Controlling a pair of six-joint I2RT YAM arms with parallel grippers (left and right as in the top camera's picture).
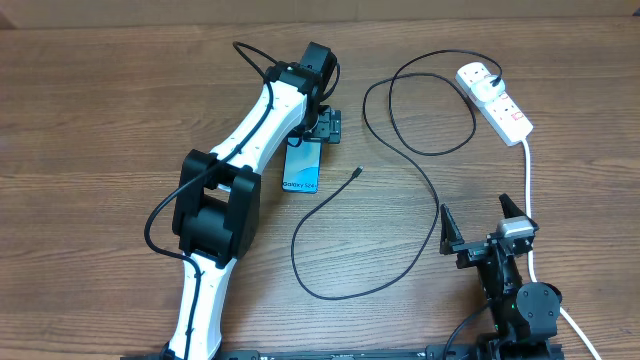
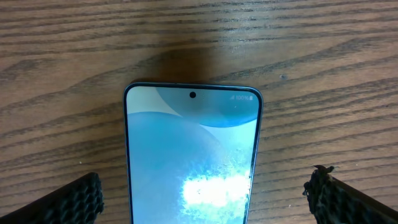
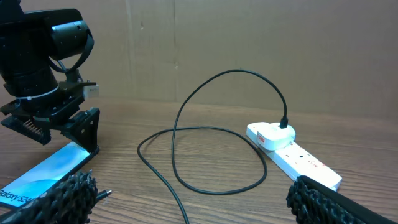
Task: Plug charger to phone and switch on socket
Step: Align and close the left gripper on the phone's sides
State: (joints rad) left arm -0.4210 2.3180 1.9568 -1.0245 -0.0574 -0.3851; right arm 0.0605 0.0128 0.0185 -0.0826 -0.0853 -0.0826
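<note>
The phone [image 1: 302,168] lies flat on the wooden table, its blue screen up. It also shows in the left wrist view [image 2: 191,155] and the right wrist view [image 3: 43,174]. My left gripper [image 1: 322,128] is open just above the phone's far end, and its fingers [image 2: 208,199] straddle the phone without touching it. The charger cable [image 1: 400,150] loops across the table. Its connector tip [image 1: 358,171] lies free to the right of the phone, and its plug [image 1: 478,75] sits in the white socket strip [image 1: 505,112]. My right gripper [image 1: 475,215] is open and empty at the near right.
The socket's thick white lead [image 1: 527,180] runs down the right side, past my right arm. A cable loop [image 3: 205,155] lies to the left of the socket [image 3: 305,158]. A cardboard wall [image 3: 249,37] stands behind the table.
</note>
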